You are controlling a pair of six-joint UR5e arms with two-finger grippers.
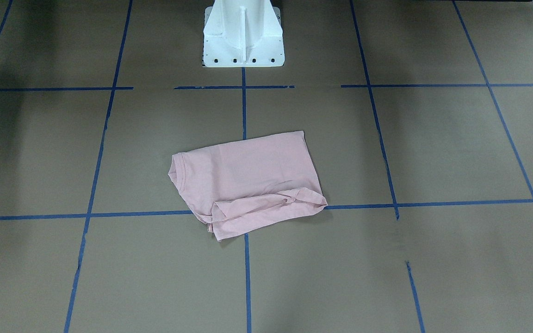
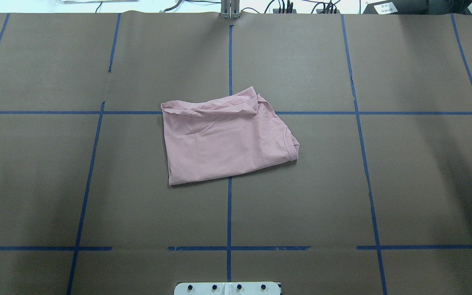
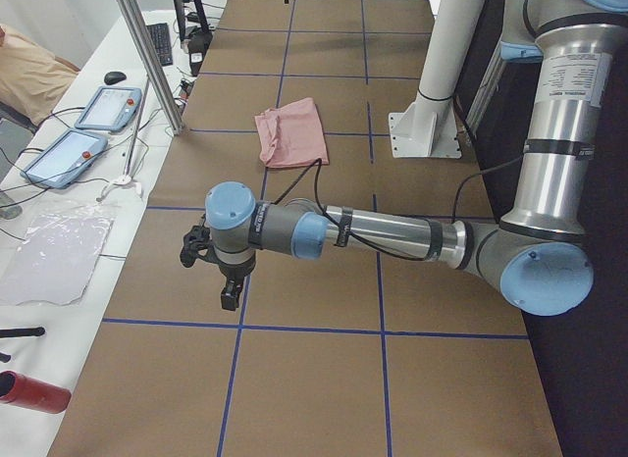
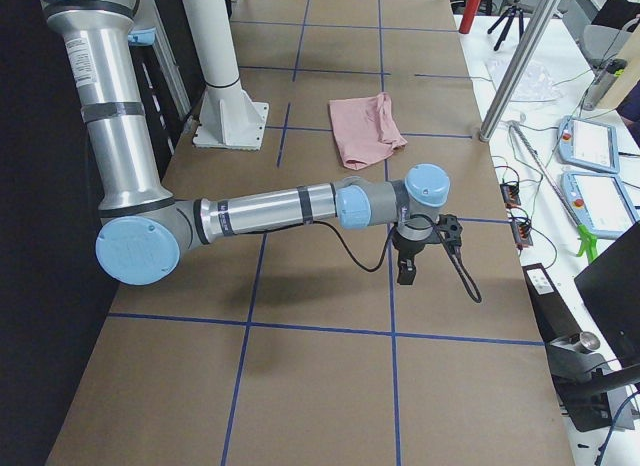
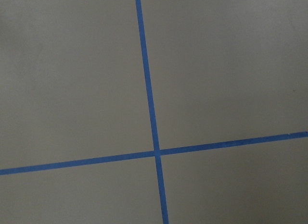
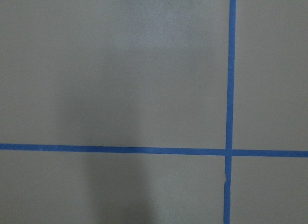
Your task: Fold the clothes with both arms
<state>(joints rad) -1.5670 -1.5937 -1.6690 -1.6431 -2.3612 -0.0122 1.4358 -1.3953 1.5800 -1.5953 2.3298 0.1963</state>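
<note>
Straight out from my white pedestal (image 2: pixel 228 288), the pink T-shirt (image 2: pixel 223 139) lies folded at the middle of the brown surface (image 2: pixel 342 184). Its collar points toward the right edge and its far side is bunched. My left fingers (image 3: pixel 229 298) hang above bare table on the left and my right fingers (image 4: pixel 407 276) above bare table on the right. I cannot tell whether either pair is spread.

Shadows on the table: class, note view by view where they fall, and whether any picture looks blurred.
Front-facing view: broad soft shadow bands darken the table on that view's left; overhead: a thin dark shadow runs under the near edge of the T-shirt; exterior right: the right arm casts a diffuse shadow below it; right wrist view: grey patch low, paler sheen above; nothing noticeably blurred.
</note>
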